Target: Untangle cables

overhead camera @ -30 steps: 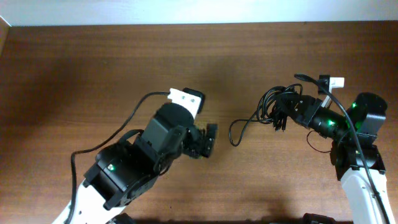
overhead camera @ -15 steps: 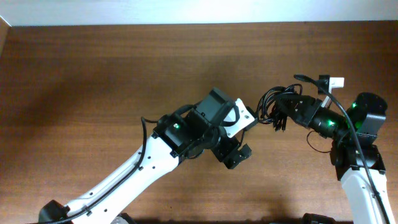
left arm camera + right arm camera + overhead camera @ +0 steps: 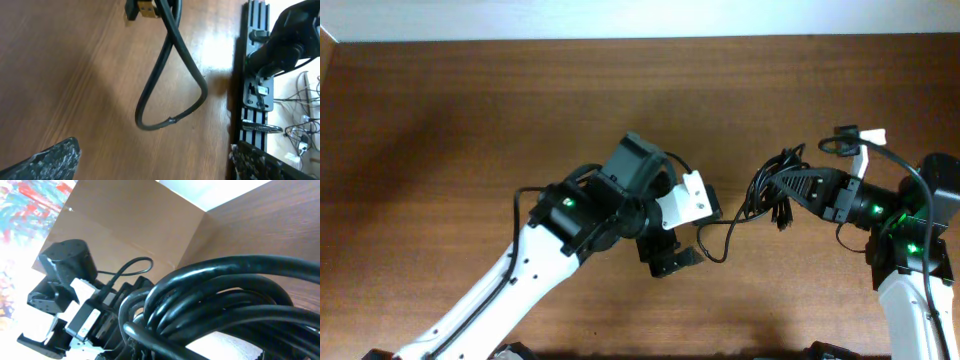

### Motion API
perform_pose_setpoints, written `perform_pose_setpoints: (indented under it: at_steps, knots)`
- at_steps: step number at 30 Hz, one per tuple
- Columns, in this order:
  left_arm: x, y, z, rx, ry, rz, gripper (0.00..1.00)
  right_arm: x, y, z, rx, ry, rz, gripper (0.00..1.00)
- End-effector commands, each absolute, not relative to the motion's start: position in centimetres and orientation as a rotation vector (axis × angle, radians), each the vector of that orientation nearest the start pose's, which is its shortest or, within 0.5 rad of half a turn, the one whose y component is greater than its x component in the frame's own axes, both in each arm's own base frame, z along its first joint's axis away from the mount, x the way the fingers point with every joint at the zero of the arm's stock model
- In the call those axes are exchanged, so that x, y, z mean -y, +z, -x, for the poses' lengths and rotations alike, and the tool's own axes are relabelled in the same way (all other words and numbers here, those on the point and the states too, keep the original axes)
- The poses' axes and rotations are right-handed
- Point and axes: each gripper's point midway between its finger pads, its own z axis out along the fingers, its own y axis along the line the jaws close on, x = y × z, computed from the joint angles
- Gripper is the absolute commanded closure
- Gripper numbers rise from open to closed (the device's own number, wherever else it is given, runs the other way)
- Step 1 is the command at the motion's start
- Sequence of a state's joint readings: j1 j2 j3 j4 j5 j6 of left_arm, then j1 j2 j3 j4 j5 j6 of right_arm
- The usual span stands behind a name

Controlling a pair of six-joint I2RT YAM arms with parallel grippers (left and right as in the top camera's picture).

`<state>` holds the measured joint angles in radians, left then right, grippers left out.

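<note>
Left claw (image 3: 692, 232) now beside the cables (image 3: 205, 92)

The table (image 3: 470, 120) is brown wood with fine grain and a soft sheen. The cables (image 3: 225, 295) in the right pincer (image 3: 790, 190) look like smooth, glossy black rubber; a plug (image 3: 146, 8) ahead of the left pincer (image 3: 695, 235) is yellowish metal.

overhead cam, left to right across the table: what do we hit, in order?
left arm → loose cable loop → cable bundle → right arm. Both grippers overlap the cables, so they are left out.
</note>
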<state>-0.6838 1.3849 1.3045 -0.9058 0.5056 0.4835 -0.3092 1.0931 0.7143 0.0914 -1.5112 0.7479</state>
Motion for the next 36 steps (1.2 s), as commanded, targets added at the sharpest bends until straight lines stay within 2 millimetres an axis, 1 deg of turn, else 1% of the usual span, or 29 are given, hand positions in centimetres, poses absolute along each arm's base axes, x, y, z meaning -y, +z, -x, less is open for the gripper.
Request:
perform_pose_setpoints:
  at_steps: [1, 3, 4, 5, 6, 7, 8, 9, 10, 11, 12, 16, 17, 18, 19, 20, 21, 23, 24, 25, 26, 27, 28, 29, 31, 32, 33, 34, 36]
  knots:
    - [30.0, 22.4, -20.6, -1.919, -0.793, -1.625, 0.01, -9.5, 29.6, -26.5, -1.861, 1.678, 0.223, 0.96]
    - [31.6, 22.0, -20.7, -1.868, -0.801, -1.651, 0.01, -9.5, 29.6, -26.5, -1.862, 1.679, 0.221, 0.96]
    - [32.4, 21.4, -20.5, -1.859, -0.806, -1.674, 0.01, -9.5, 29.6, -26.5, -1.863, 1.681, 0.219, 0.96]
    - [32.7, 20.5, -20.7, -1.880, -0.781, -1.688, 0.02, -9.5, 29.6, -26.5, -1.863, 1.681, 0.219, 0.96]
    - [32.6, 19.3, -21.2, -1.919, -0.737, -1.695, 0.22, -9.5, 29.6, -26.5, -1.863, 1.681, 0.219, 0.96]
    - [32.7, 18.7, -21.3, -1.935, -0.737, -1.701, 0.32, -9.5, 29.6, -26.5, -1.863, 1.681, 0.219, 0.96]
    - [32.7, 18.5, -21.4, -1.939, -0.737, -1.703, 0.39, -9.5, 29.6, -26.5, -1.863, 1.681, 0.219, 0.96]
    - [32.7, 18.5, -21.4, -1.938, -0.736, -1.702, 0.51, -9.5, 29.6, -26.5, -1.863, 1.681, 0.219, 0.96]
    - [32.8, 18.6, -21.4, -1.935, -0.736, -1.702, 0.71, -9.5, 29.6, -26.5, -1.863, 1.681, 0.219, 0.96]
    - [32.8, 18.6, -21.4, -1.928, -0.734, -1.707, 0.96, -9.5, 29.6, -26.5, -1.863, 1.681, 0.219, 0.96]
    - [32.8, 18.6, -21.4, -1.928, -0.734, -1.707, 1.00, -9.5, 29.6, -26.5, -1.863, 1.681, 0.219, 0.96]
    - [32.8, 18.5, -21.4, -1.941, -0.737, -1.697, 1.00, -9.5, 29.6, -26.5, -1.863, 1.681, 0.219, 0.96]
    - [32.5, 18.4, -21.9, -2.034, -0.735, -1.612, 1.00, -9.5, 29.6, -26.5, -1.863, 1.680, 0.219, 0.96]
    - [31.8, 18.1, -22.7, -2.155, -0.716, -1.491, 1.00, -9.5, 29.6, -26.5, -1.863, 1.681, 0.219, 0.96]
    - [30.4, 17.5, -24.1, -2.331, -0.673, -1.293, 1.00, -9.5, 29.6, -26.5, -1.862, 1.680, 0.219, 0.96]
    - [29.0, 17.0, -24.8, -2.453, -0.647, -1.151, 1.00, -9.5, 29.6, -26.5, -1.863, 1.681, 0.219, 0.96]
    - [28.1, 16.7, -25.1, -2.536, -0.653, -1.040, 1.00, -9.5, 29.6, -26.5, -1.862, 1.680, 0.219, 0.96]
    - [27.0, 16.5, -25.4, -2.674, -0.681, -0.802, 1.00, -9.4, 29.5, -26.7, -1.864, 1.666, 0.205, 0.96]
    - [26.5, 16.5, -25.4, -2.745, -0.702, -0.649, 1.00, -9.4, 29.5, -26.8, -1.864, 1.665, 0.203, 0.96]
    - [26.4, 16.6, -25.2, -2.767, -0.710, -0.601, 1.00, -9.4, 29.5, -26.8, -1.864, 1.665, 0.203, 0.96]
    - [26.7, 16.9, -24.8, -2.769, -0.758, -0.607, 1.00, -9.4, 29.5, -26.8, -1.864, 1.664, 0.203, 0.96]
    - [27.9, 18.1, -23.3, -2.755, -0.921, -0.657, 1.00, -9.3, 29.5, -26.9, -1.865, 1.656, 0.194, 0.96]
    - [28.5, 19.1, -22.4, -2.718, -1.009, -0.718, 1.00, -9.2, 29.4, -27.2, -1.866, 1.644, 0.181, 0.96]
    - [28.8, 20.5, -21.7, -2.654, -1.069, -0.790, 1.00, -9.2, 29.4, -27.3, -1.867, 1.638, 0.175, 0.96]
    - [28.1, 23.6, -20.9, -2.517, -1.066, -0.855, 1.00, -9.1, 29.3, -27.5, -1.868, 1.626, 0.161, 0.96]
    - [27.3, 24.5, -21.0, -2.483, -1.017, -0.839, 1.00, -9.0, 29.3, -27.6, -1.868, 1.621, 0.157, 0.96]
    - [26.4, 25.0, -21.3, -2.469, -0.948, -0.808, 1.00, -9.0, 29.3, -27.6, -1.868, 1.620, 0.156, 0.96]
    - [24.7, 25.5, -21.8, -2.473, -0.830, -0.714, 1.00, -9.0, 29.3, -27.6, -1.868, 1.620, 0.157, 0.96]
    - [21.8, 26.5, -22.2, -2.472, -0.686, -0.551, 1.00, -9.0, 29.3, -27.6, -1.868, 1.620, 0.156, 0.96]
